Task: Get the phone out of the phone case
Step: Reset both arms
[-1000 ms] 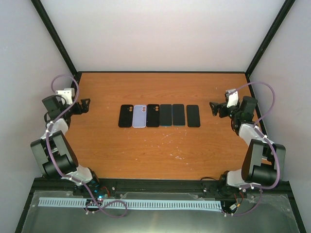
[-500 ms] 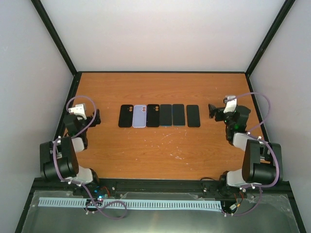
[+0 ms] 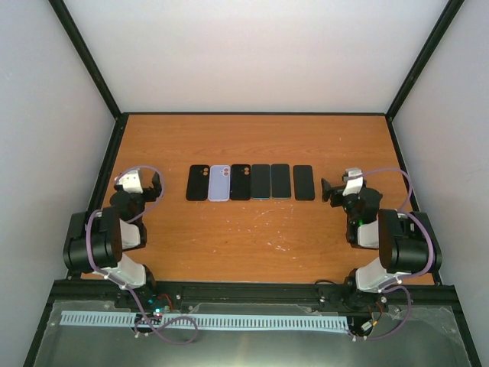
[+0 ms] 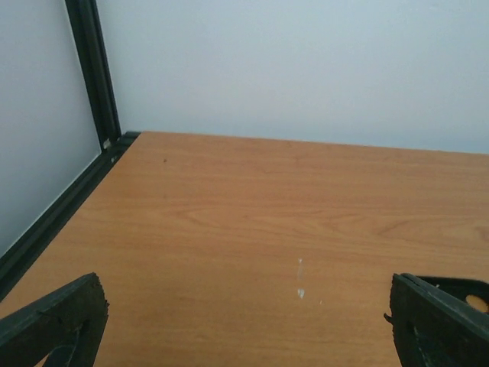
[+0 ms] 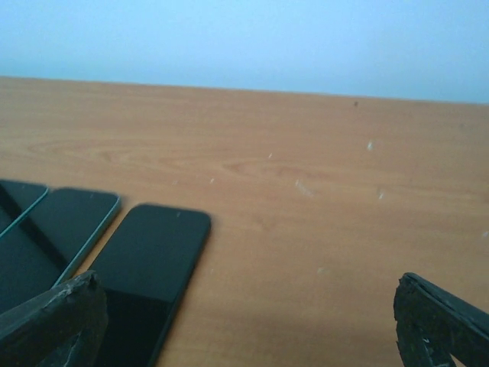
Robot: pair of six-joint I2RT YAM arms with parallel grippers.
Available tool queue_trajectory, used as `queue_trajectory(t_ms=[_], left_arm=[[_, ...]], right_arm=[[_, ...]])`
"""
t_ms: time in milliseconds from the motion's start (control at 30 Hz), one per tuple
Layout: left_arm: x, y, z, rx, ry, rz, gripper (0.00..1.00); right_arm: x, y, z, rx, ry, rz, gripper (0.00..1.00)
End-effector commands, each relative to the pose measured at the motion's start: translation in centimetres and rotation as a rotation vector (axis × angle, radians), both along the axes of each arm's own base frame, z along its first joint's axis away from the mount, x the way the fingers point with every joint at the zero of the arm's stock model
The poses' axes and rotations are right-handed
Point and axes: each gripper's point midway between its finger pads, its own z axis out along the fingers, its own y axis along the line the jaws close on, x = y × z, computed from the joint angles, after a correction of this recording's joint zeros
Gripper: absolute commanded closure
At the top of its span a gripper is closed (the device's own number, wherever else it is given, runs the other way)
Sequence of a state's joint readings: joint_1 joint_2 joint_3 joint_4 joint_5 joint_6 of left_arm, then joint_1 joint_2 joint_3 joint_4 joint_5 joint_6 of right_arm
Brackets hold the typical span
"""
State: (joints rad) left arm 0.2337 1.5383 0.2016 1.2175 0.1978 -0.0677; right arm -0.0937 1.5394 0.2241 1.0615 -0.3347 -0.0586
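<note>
Six slabs lie in a row mid-counter (image 3: 252, 237), side by side, long axes all running near-to-far. 2nd from left is the lilac case (image 3: 220, 183), back down, camera cutout at far end. Touching its left is a black case (image 3: 197, 183) and on its right a 2nd black case (image 3: 241, 182), then 3 phones (image 3: 281, 180) screen-up further right. Well left of lilac case, the left gripper (image 3: 155, 186) has jaws spread wide & empty. Far right of it, past the last phone (image 3: 304, 182), the right gripper (image 3: 327, 188) is spread & empty too.
</note>
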Motion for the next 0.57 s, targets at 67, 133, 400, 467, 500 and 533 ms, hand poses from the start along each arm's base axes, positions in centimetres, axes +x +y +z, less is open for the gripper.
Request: queue_trajectory(t_ms=[67,133,400,467,500,533], left_arm=[[1.11,-0.55,3.25,0.065,-0.106,-0.036,0.0],[1.23,-0.47,3.15,0.062,-0.096,-0.033,0.0],[1.31,-0.39,3.08,0.06,-0.093,-0.03,0.0],[1.37,-0.4,3.02,0.06,-0.09,-0.031,0.0],[1.25,-0.43,3.12,0.061,-0.094,-0.031,0.0],[1.14,-0.38,3.17,0.061,-0.098,-0.027,0.0]], right_arm=[[1.81,-0.29,3.42,-0.044,-0.129,-0.032,0.0],[1.8,-0.3,3.25,-0.047,-0.112,-0.03,0.0],[1.79,-0.26,3.28,-0.046,-0.118,-0.03,0.0],[1.82,-0.32,3.38,-0.046,-0.123,-0.032,0.0],[1.81,-0.32,3.34,-0.047,-0.121,-0.032,0.0],[1.8,-0.28,3.37,-0.046,-0.122,-0.031,0.0]])
